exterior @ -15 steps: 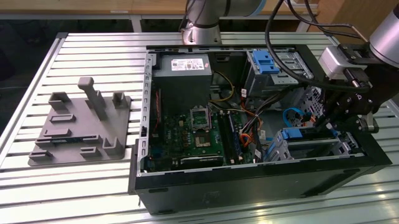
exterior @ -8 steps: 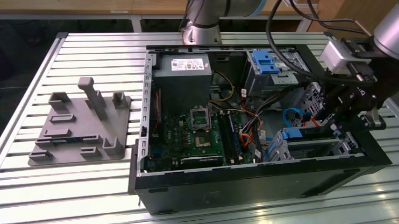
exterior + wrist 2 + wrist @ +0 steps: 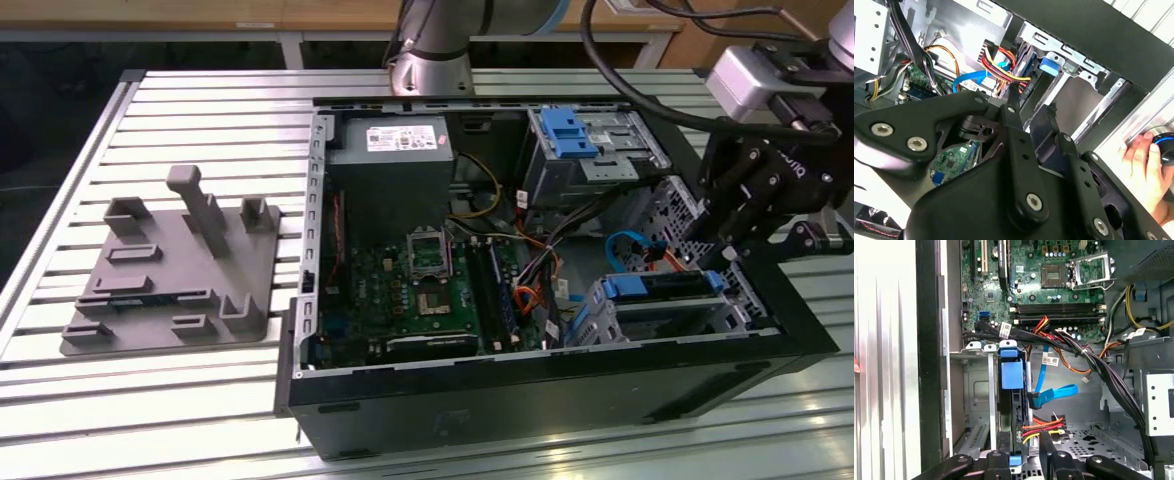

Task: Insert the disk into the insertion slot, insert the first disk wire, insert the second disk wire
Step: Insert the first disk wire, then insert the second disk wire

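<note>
You are looking at one disk (image 3: 661,288) sitting in the one insertion slot (image 3: 721,318). Your end effector (image 3: 1021,446) is hovering at its end, two fingers (image 3: 1046,452) spread. One second disk wire (image 3: 1054,392) is looping beside it.

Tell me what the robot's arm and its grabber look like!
The arm is a shiny silver tube with rounded joints and light blue trim. Thick black cables loop along it. The gripper is black, built from jointed metal bars dotted with round silver screws.
</note>
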Available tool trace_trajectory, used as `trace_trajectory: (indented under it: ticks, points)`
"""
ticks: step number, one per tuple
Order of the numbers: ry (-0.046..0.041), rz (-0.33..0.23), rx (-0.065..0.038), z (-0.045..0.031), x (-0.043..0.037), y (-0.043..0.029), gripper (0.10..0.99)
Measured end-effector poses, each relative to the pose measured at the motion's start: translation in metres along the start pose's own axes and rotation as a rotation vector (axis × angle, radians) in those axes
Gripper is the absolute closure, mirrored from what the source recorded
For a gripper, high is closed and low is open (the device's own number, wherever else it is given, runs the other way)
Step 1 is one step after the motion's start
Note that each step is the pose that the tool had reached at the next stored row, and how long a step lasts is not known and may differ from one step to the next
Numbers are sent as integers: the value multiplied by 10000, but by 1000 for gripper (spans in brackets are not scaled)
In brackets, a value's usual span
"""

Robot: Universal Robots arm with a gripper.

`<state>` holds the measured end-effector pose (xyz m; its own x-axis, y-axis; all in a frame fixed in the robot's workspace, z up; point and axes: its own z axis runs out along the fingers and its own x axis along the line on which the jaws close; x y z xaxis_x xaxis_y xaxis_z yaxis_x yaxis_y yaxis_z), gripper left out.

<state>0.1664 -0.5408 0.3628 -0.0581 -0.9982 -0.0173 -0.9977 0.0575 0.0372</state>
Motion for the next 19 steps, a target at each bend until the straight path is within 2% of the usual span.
trace_trajectory:
  ticks: [14,17,19]
  points:
    - [13,0,1,-1,-4,0,718]
    - [83,1,6,0,-107,6,718]
    - [180,3,11,3,-166,13,718]
